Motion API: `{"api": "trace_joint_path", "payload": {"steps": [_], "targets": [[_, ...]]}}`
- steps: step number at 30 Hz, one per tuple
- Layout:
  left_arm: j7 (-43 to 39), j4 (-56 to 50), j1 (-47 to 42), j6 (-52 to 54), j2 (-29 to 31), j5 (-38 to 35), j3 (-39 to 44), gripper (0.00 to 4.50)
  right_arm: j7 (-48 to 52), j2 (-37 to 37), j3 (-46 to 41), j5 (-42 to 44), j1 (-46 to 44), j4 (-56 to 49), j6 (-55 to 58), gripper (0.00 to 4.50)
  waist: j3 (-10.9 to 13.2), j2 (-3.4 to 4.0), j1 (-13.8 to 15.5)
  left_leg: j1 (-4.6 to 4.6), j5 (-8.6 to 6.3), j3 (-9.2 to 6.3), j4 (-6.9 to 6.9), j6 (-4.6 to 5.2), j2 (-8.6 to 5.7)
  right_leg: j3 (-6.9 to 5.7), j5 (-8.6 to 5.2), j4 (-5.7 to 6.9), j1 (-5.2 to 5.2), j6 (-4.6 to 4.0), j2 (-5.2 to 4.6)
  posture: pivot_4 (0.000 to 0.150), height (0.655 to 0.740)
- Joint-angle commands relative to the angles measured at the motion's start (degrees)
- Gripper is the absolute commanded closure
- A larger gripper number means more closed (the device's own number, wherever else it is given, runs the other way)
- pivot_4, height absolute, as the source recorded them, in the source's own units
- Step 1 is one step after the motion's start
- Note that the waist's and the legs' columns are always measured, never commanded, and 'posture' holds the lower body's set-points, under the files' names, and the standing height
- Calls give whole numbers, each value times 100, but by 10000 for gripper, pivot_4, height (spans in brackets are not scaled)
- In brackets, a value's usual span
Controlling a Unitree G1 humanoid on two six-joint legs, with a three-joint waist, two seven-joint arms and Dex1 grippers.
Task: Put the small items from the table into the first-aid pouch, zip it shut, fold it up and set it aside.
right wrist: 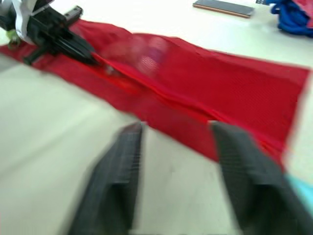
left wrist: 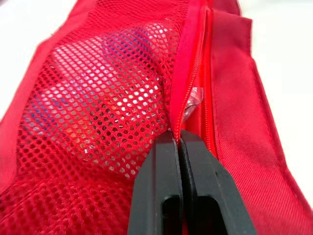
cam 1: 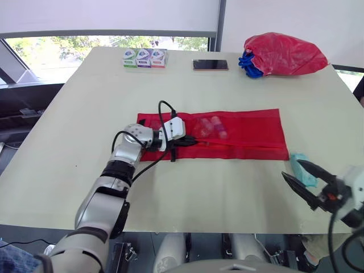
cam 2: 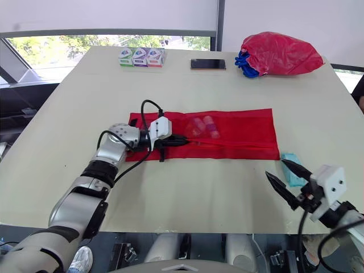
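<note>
Left fingers (left wrist: pixel 164 191) clenched on zip edge of red pouch (cam 1: pixel 250 133), forearm low, right fingers (right wrist: pixel 117 171) spread apart beside teal packet (cam 1: pixel 300 166)

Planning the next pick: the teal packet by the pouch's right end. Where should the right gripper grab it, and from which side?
Grip the teal packet across its narrow width, near the middle, coming down from above. It lies flat on the table just off the red pouch's right near corner, so a side approach would probably just slide it. The right gripper is open close by.

Stereo head pair downward; both wrist cameras toward pouch (cam 1: pixel 250 135).
</note>
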Motion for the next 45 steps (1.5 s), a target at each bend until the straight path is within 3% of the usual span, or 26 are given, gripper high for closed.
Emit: {"api": "trace_joint_path", "payload": {"steps": [1, 13, 14, 16, 19, 20, 25, 34, 45], "targets": [[-63, -352, 220, 166, 384, -98, 208, 45000, 306, -106, -601, 472, 172, -221, -326, 415, -1, -1, 0, 4, 0, 3, 0, 0, 3, 1, -1, 0, 1, 0, 0, 1500, 7400], [-168, -1027, 546, 898, 952, -387, 370, 45000, 617, -356, -1046, 844, 374, 46, -460, 415, -1, -1, 27, 5, 0, 10, -3, -1, 7, 3, -1, 2, 0, -2, 0, 1500, 7400], [-227, -1137, 576, 1017, 969, -423, 365, 40223, 619, -358, -1035, 846, 373, 46, -462, 0, -1, -1, 30, 4, 0, 10, -3, -1, 7, 3, -1, 2, 0, -3, 0, 1500, 7400], [-324, -1299, 597, 1186, 1006, -469, 358, 35804, 623, -362, -1003, 840, 380, 38, -472, 0, -1, -1, 41, 4, 0, 10, -3, -1, 7, 3, -1, 2, 0, -3, -1, 1500, 7400], [-354, -1398, 569, 1207, 1019, -493, 392, 23645, 611, -358, -973, 838, 393, 8, -485, 0, -1, -1, 69, 3, 0, 11, -2, -1, 6, 4, -2, 1, 0, -5, -1, 1500, 7400], [-414, -1448, 554, 1260, 1025, -539, 400, 17686, 605, -356, -966, 845, 397, -10, -483, 0, -1, -1, 75, 3, 0, 12, -2, -1, 6, 4, -2, 1, 0, -5, -1, 1500, 7400], [-824, -2050, 487, 1580, 944, -816, 268, 582, 543, -317, -879, 916, 419, -178, -457, 0, -1, 0, 129, 1, 0, 14, -2, -1, 5, 6, -3, 1, -2, -6, -1, 1500, 7400], [-418, -2080, 60, 1463, -106, -498, -321, 582, 276, -221, -637, 849, 457, -515, -466, 0, -2, -3, 177, -6, 0, 5, 4, 0, -9, 11, -2, 0, 0, -4, -1, 1500, 7400], [476, 483, -1166, 22, -1657, 619, -1094, 582, 167, -179, -684, 638, 767, -677, -626, 0, -2, -6, 153, -12, -1, 2, 7, 1, -27, 20, -1, -3, -1, -1, 9, 1500, 7400]]}}
